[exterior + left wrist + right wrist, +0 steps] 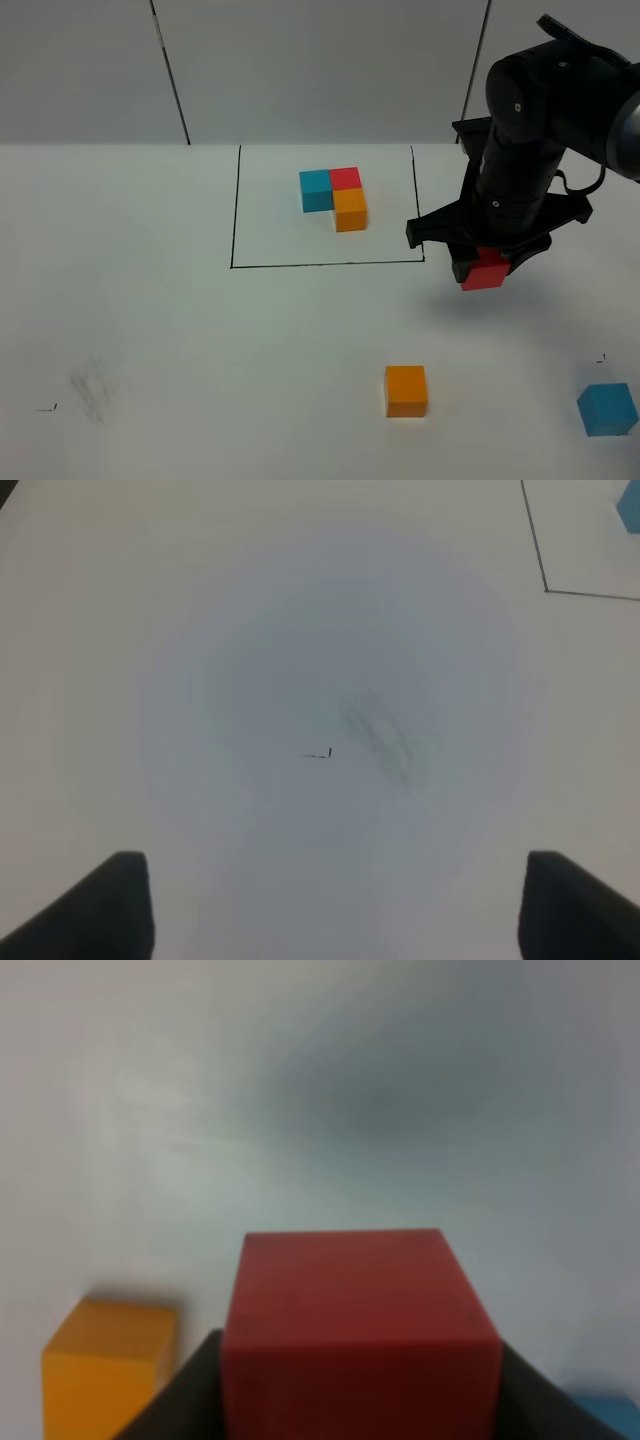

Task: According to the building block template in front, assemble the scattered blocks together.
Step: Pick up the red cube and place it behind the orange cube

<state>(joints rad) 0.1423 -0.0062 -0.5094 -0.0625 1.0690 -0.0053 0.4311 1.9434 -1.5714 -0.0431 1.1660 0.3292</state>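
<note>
white table (200, 350), red cube (487, 273) between right fingers (185, 1405) (flush against both)

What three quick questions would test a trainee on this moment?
1. True or false: the right hand is shut on the red block.
2. In the framed template, which colour sits at the corner of the L? A blue, B red, C orange.
3. Short answer: which loose blocks lie on the table, held by no hand?

Key: 1 true. 2 B. 3 the orange block and the blue block.
</note>
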